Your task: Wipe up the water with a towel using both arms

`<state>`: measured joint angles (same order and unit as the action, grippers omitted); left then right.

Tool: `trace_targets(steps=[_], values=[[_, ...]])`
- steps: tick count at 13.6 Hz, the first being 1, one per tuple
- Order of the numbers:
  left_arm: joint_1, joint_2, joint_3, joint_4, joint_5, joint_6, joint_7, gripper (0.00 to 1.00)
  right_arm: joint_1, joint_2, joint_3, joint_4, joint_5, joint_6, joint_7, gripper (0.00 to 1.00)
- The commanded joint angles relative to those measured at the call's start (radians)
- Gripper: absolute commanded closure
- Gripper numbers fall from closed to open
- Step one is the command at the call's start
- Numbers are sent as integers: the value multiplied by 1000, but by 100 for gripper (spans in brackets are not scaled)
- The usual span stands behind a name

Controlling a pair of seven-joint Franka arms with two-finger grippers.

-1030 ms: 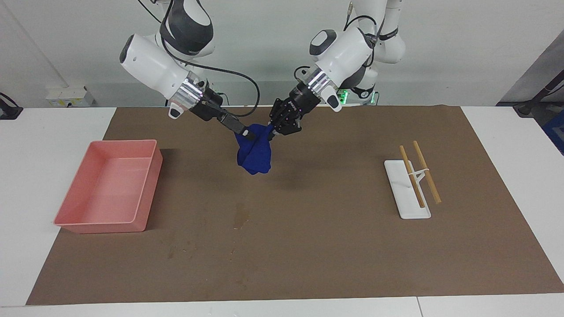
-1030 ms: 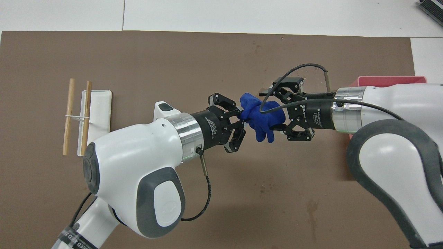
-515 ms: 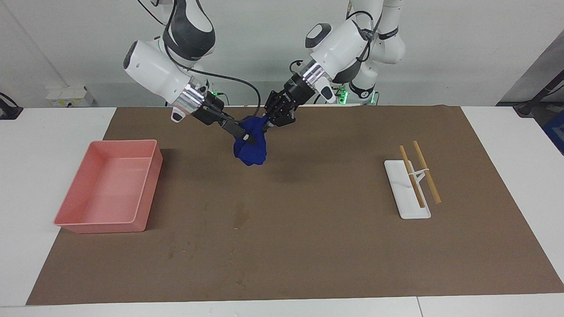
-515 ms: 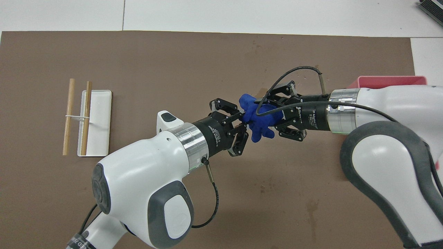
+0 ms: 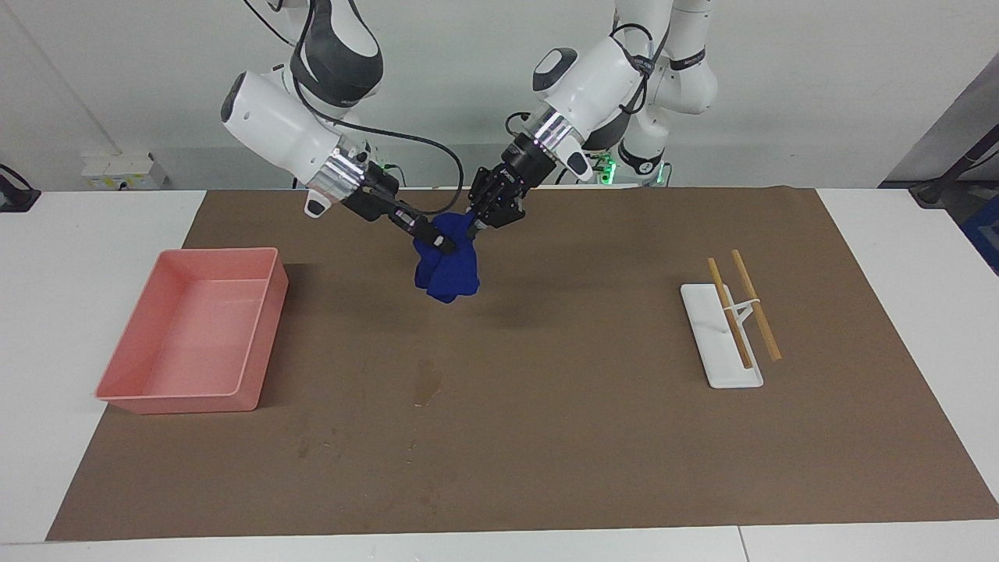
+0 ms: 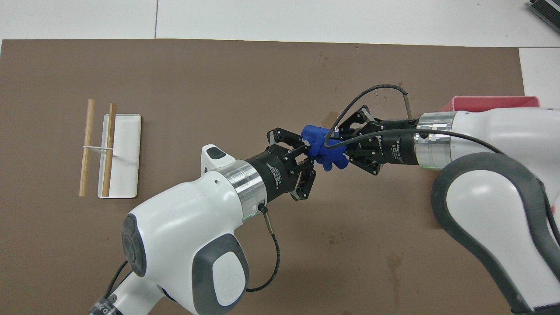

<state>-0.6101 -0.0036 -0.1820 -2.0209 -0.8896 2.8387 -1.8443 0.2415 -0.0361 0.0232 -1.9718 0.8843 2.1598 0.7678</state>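
The deep blue towel hangs bunched in the air between my two grippers, over the brown mat toward the robots' end. My left gripper is shut on its upper edge. My right gripper is shut on the towel beside it. The overhead view shows the towel between the left gripper and the right gripper. The water, a small yellowish blotch, lies on the mat farther from the robots than the towel. In the overhead view the water lies just past the towel.
A pink tray sits at the right arm's end of the mat, partly hidden by the right arm in the overhead view. A white holder with two wooden sticks lies toward the left arm's end.
The right gripper's fingers, spread wide around the towel a second ago, have closed on it. Both grippers have stayed nearly in place, and the towel hangs about as bunched as before.
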Motion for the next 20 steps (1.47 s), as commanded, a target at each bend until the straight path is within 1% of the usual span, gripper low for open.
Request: trace_targets(steps=[1,2,3,4,5,6,7,8,9,10,11,12,13,15,17,18,20], values=[[-16,-15,18,5,-17,16,-1,1,5,-8,6,-6,-46,-38,-99,100],[-10,-13,22,7,0,10,16,0,5,-7,6,-1,-112,-69,-140,100],[22,-13,24,8,35,-11,81,0,4,-7,6,-1,-140,-83,-162,100],[82,-12,23,20,87,-75,150,0,4,-8,6,-1,-159,-84,-191,100],[139,-6,22,62,139,-169,201,0,5,-7,6,-2,-207,-77,-224,100],[189,11,22,109,199,-271,239,0,9,11,6,-2,-272,-68,-283,100],[226,23,22,155,277,-357,272,0,24,34,6,-2,-306,-61,-336,100],[243,37,22,187,358,-404,299,0,25,56,6,-10,-308,-43,-367,100],[251,42,22,201,450,-424,333,0,25,79,6,-13,-308,-35,-396,100],[265,42,22,203,528,-441,380,0,27,102,6,-13,-308,-32,-419,100],[288,42,22,202,588,-479,448,0,27,135,6,-13,-311,-3,-453,100],[308,39,22,202,625,-519,552,0,27,175,6,-13,-312,50,-517,100],[334,37,24,203,659,-556,701,0,28,211,6,-13,-317,111,-592,100],[386,27,26,202,756,-672,1004,0,28,257,6,-13,-366,184,-653,100],[432,17,26,203,875,-761,1170,0,39,295,6,-12,-398,253,-691,100],[449,16,26,205,914,-801,1238,0,41,315,6,-9,-401,277,-705,100],[483,8,27,214,962,-901,1432,0,42,355,6,4,-404,328,-710,100]])
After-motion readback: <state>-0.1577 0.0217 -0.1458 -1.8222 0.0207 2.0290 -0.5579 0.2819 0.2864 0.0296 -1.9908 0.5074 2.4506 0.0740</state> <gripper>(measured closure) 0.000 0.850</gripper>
